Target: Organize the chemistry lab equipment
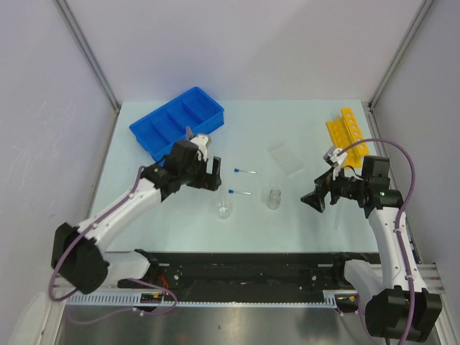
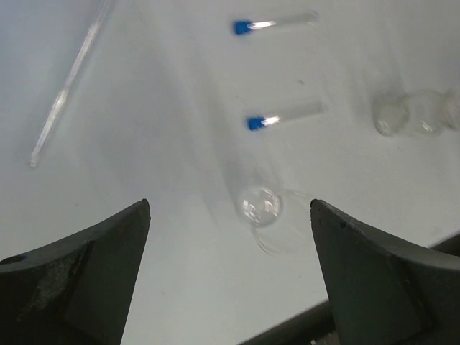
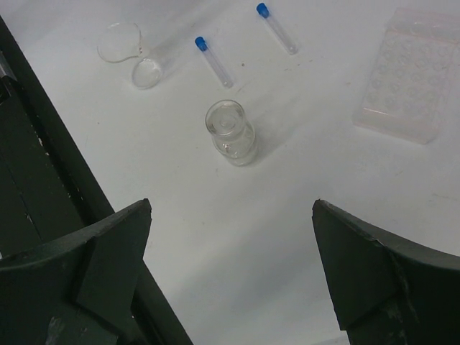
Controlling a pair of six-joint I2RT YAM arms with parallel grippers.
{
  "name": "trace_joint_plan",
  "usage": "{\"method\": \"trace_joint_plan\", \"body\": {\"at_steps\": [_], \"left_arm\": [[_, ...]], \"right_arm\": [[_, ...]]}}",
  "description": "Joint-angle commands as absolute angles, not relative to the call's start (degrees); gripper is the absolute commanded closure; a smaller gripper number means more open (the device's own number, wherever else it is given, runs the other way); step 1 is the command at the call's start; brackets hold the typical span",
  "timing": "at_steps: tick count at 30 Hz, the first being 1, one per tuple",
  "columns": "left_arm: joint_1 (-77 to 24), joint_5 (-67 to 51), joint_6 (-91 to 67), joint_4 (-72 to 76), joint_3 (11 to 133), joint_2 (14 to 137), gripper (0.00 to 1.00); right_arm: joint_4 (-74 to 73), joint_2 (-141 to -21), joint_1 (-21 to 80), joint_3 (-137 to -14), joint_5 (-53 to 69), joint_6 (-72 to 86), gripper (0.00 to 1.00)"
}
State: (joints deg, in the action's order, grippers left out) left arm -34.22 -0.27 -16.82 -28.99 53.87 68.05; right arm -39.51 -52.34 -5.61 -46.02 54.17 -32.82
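Nothing is looking sorted yet. The glass vial is standing mid-table, with the beaker near its left. The two blue-capped tubes are lying loose beyond and left of the vial, the clear plate just beyond it. The blue divided tray and yellow holed rack, both well apart from the vial, are looking empty. The left gripper and right gripper are flanking the vial, jaws spread wide, gripping nothing.

White arms, black joints, purple cables
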Motion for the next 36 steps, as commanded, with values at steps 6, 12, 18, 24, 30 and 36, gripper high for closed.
{"method": "trace_joint_plan", "body": {"at_steps": [6,12,18,24,30,36], "left_arm": [[-22.9,1.2,-4.7,-33.3,73.2,92.5,0.12],[-20.2,1.5,-0.2,-39.3,86.6,108.4,0.27],[-19.2,2.2,4.2,-42.6,94.4,117.5,0.39],[-17.9,0.8,4.8,-43.5,96.6,121.1,0.46],[-17.1,-2.3,5.0,-44.2,97.3,123.0,0.52],[-16.6,-3.8,4.9,-44.1,97.2,123.5,0.58]], "right_arm": [[-34.9,-49.5,-9.1,-42.2,59.2,-32.8,0.0],[-35.7,-49.1,-9.8,-42.0,59.5,-33.9,0.0],[-36.6,-48.7,-10.0,-42.1,58.8,-35.2,0.0],[-36.5,-48.7,-10.2,-42.1,58.5,-35.2,0.0],[-36.4,-48.9,-10.4,-42.0,58.4,-35.2,0.0],[-36.4,-48.8,-10.8,-42.0,58.5,-35.2,0.0]]}}
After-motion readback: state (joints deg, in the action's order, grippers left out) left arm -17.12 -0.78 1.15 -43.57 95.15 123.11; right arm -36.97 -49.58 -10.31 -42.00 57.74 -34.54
